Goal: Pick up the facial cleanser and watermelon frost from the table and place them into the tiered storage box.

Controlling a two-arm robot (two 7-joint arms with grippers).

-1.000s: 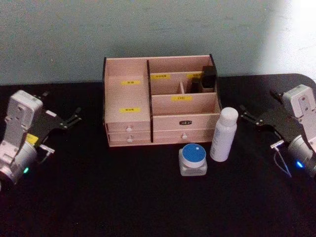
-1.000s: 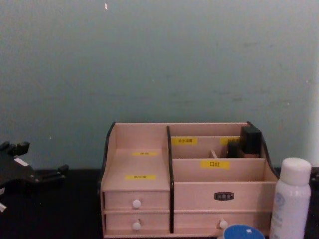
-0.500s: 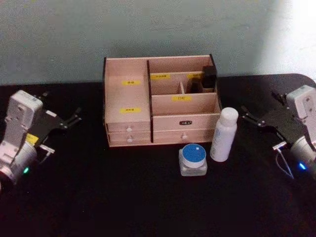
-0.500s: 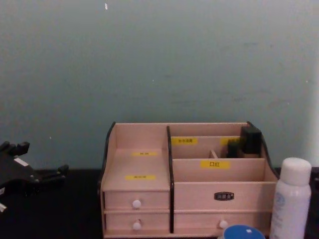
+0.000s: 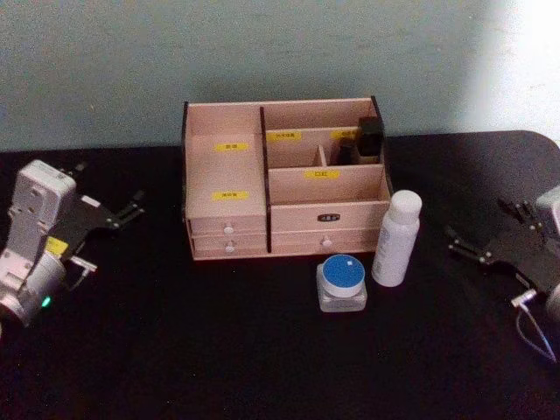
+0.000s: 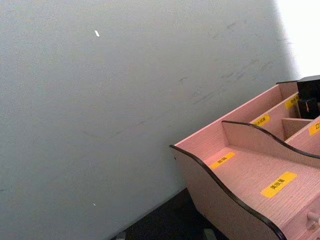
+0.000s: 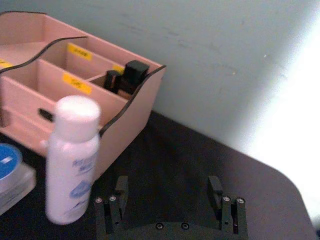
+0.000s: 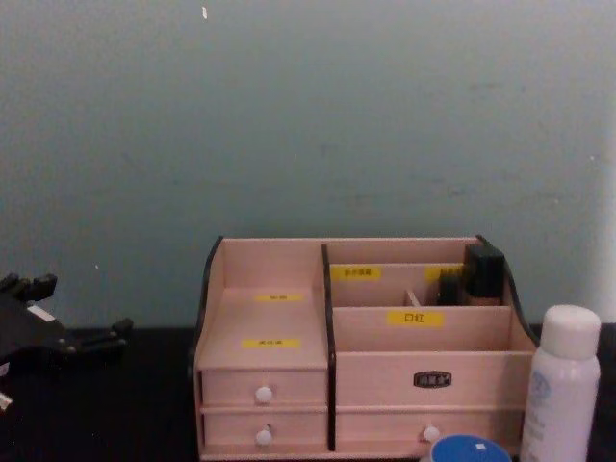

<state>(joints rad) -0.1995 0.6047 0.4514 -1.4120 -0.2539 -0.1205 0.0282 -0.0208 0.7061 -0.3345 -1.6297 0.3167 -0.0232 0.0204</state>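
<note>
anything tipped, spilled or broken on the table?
Nothing stands out. The white bottle stands upright beside the blue-lidded jar, before the tiered storage box, drawers shut. The left gripper and right gripper sit open at either side, touching nothing.

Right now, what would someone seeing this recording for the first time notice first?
The light wooden tiered storage box stands mid-table on the black table, with dark items in its back right compartment. Just in front of its right half stand a white bottle and a low blue-lidded jar, close together, not yet in the box. The left gripper and right gripper hang at either side, jaws open, holding nothing.
</note>
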